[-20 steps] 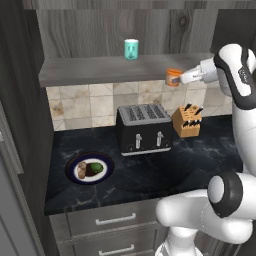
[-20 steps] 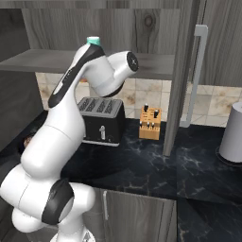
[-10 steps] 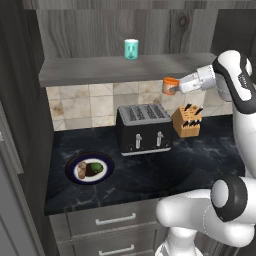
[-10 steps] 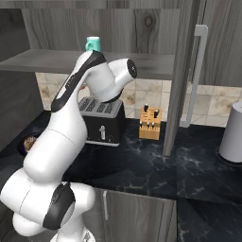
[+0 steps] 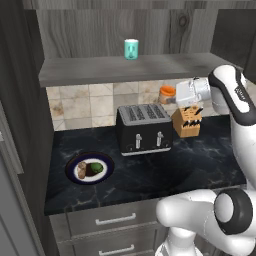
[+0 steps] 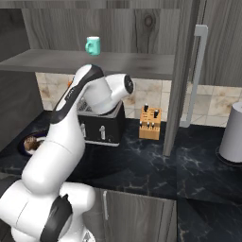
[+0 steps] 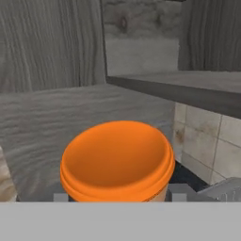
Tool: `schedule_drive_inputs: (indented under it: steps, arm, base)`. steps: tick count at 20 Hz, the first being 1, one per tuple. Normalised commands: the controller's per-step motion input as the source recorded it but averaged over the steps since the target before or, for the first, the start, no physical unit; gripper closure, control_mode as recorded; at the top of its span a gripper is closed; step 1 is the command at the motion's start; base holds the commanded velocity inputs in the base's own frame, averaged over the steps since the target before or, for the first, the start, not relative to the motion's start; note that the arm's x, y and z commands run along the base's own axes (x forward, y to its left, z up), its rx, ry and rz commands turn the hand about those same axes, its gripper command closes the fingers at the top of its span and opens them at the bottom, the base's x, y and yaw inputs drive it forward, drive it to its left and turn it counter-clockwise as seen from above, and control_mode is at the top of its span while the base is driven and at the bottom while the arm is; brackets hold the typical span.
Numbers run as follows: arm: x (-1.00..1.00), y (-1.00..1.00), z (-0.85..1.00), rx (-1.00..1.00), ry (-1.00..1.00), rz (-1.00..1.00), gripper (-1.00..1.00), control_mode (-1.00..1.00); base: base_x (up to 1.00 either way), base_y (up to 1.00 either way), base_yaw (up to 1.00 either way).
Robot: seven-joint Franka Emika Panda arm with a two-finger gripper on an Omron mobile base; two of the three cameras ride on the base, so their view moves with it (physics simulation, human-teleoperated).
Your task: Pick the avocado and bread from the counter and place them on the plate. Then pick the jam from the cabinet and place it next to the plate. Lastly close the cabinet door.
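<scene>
My gripper (image 5: 173,95) is shut on the orange jam (image 5: 166,92), which hangs just below the cabinet shelf (image 5: 100,71) in front of the tiled wall, above the toaster. In the hand view the jam (image 7: 117,159) sits between my fingertips (image 7: 181,192), lid toward the camera. On the black counter (image 5: 205,160) at the left stands the plate (image 5: 75,161), with the avocado (image 5: 98,168) and the bread (image 5: 82,170) on it. The cabinet door (image 6: 185,71) stands open, edge-on, right of the arm.
A teal cup (image 5: 131,49) stands on the shelf. A black toaster (image 5: 143,129) and a wooden knife block (image 5: 187,121) sit on the counter under the jam. A white cylinder (image 6: 231,133) stands at the far right.
My gripper has carried the jam off the shelf edge, down and slightly left, to below shelf level. Plate, avocado and bread have not moved.
</scene>
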Motion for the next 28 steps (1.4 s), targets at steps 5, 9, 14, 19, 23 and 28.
schedule_drive_inputs:
  steps: [5, 9, 14, 19, 23, 28]
  arm:
    - [-0.11, 0.10, -0.38, 0.00, -0.22, 0.01, 1.00, -1.00]
    - [-0.09, 0.13, -0.36, 0.00, -0.14, 0.02, 1.00, -1.00]
    - [-0.03, 0.17, -0.30, 0.00, -0.01, 0.06, 1.00, -1.00]
    - [-0.02, 0.13, -0.32, 0.00, 0.01, 0.11, 1.00, -1.00]
    - [0.00, 0.14, -0.37, 0.00, 0.00, 0.10, 1.00, -1.00]
    - [0.00, 0.12, -0.41, 0.00, 0.06, 0.09, 1.00, -1.00]
  base:
    - [0.00, 0.00, 0.00]
    - [0.00, 0.00, 0.00]
    - [0.00, 0.00, 0.00]
    - [0.00, 0.00, 0.00]
    - [0.00, 0.00, 0.00]
    - [0.00, 0.00, 0.00]
